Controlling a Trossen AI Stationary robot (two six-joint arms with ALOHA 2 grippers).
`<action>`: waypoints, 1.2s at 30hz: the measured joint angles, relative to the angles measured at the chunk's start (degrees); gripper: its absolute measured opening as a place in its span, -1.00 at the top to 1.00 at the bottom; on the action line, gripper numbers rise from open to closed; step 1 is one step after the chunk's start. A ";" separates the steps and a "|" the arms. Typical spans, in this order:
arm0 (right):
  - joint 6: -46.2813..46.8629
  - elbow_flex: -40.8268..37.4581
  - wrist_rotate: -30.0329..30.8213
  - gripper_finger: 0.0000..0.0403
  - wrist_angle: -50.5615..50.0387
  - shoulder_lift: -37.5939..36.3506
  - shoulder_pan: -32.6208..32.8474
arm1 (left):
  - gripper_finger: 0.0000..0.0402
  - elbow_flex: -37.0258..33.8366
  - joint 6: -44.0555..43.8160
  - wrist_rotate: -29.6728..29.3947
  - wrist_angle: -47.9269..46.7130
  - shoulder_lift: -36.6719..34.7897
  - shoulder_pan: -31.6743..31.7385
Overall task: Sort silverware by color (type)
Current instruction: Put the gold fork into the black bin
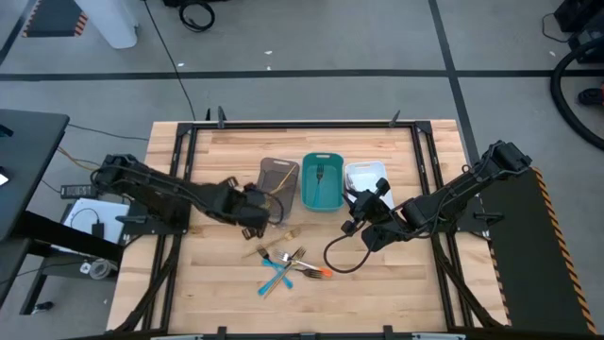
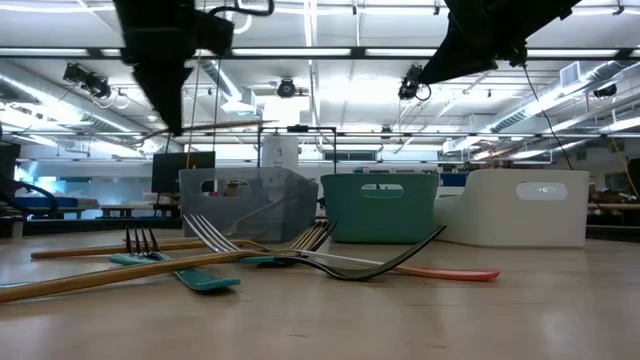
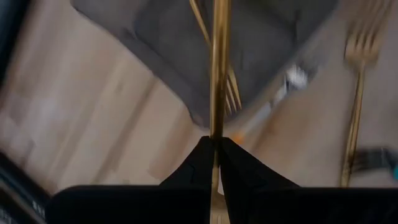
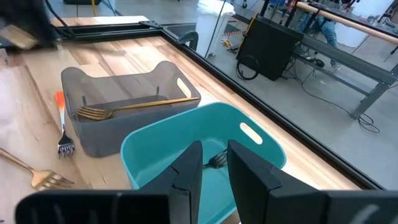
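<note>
While the left gripper (image 3: 215, 146) hangs just beside the grey tray (image 1: 277, 176), its jaws are clenched on a gold utensil (image 3: 217, 68) that reaches out over the tray's corner. Contents of that tray: one gold fork (image 4: 127, 107), resting aslant against the rim. Teal tray (image 1: 322, 181), middle of the row: one dark fork (image 1: 320, 172) inside. White tray (image 1: 365, 177), at the right end: contents cannot be told.

Right gripper (image 4: 214, 165): above the teal tray's near edge, jaws released with a narrow gap, holding nothing.

Loose pile (image 1: 288, 264) on the wooden table (image 1: 396, 283), in front of the trays: gold forks, blue-handled pieces crossed over one another, and an orange-handled fork (image 2: 400, 268) lying across them. Another orange-handled fork (image 4: 61, 127) lies on the table beside the grey tray.
</note>
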 joint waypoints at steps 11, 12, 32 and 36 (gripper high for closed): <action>-1.19 0.02 -0.36 0.59 1.27 0.00 -0.02 | 0.88 -0.02 11.00 -5.90 15.17 -3.89 7.26; -1.19 0.02 -0.52 0.59 1.27 0.00 -0.02 | 0.88 -0.02 11.97 -5.91 16.81 -3.83 7.70; -1.19 0.02 -0.97 0.59 1.25 0.02 -0.02 | 0.88 -18.41 17.06 -3.91 50.22 -4.30 14.59; -1.19 0.02 -0.96 0.59 1.62 0.56 -0.02 | 0.88 -21.07 15.34 -2.49 52.48 -4.30 15.29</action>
